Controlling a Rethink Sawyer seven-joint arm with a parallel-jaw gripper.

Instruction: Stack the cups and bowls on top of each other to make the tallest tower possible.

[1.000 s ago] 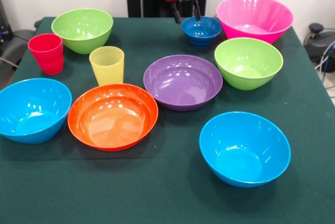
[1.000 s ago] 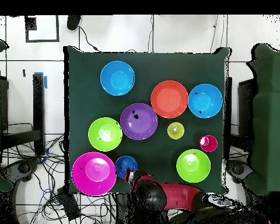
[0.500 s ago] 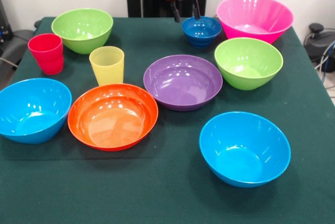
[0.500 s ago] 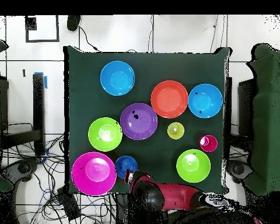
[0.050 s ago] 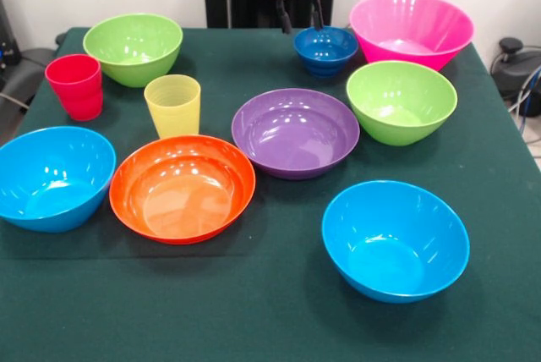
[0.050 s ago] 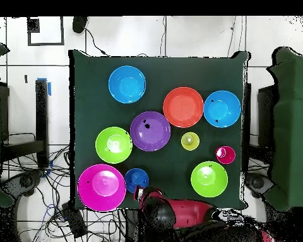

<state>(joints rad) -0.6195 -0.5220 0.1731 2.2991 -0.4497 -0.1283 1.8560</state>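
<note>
- Claw: hangs from the red wrist at the far edge of the surface, just behind the small dark blue bowl. Two dark fingers spread apart, nothing between them. Tips sit above and behind the bowl's far rim; cannot tell if they touch it.
- Small dark blue bowl: upright, empty, alone on the cloth. No tower built; every piece stands singly.
- Big pink bowl: just beside the dark blue bowl, rims nearly meeting, much taller. It crowds that side of the claw.
- Lime green bowl: in front of the pink one, close to the purple bowl, which is shallow and wide, central.
- Open cloth lies between the dark blue bowl and the second lime green bowl at the other far corner.
- Red cup: near that green bowl, by the surface edge, upright.
- Yellow cup: upright, ridged, directly behind the orange bowl, nearly touching its rim.
- Orange bowl: its rim close to the purple bowl and the light blue bowl at the side edge.
- Second light blue bowl: nearest the camera, apart from the rest.
- Overhead view: arm enters over the surface edge beside the dark blue bowl; claw itself is hidden there.
</note>
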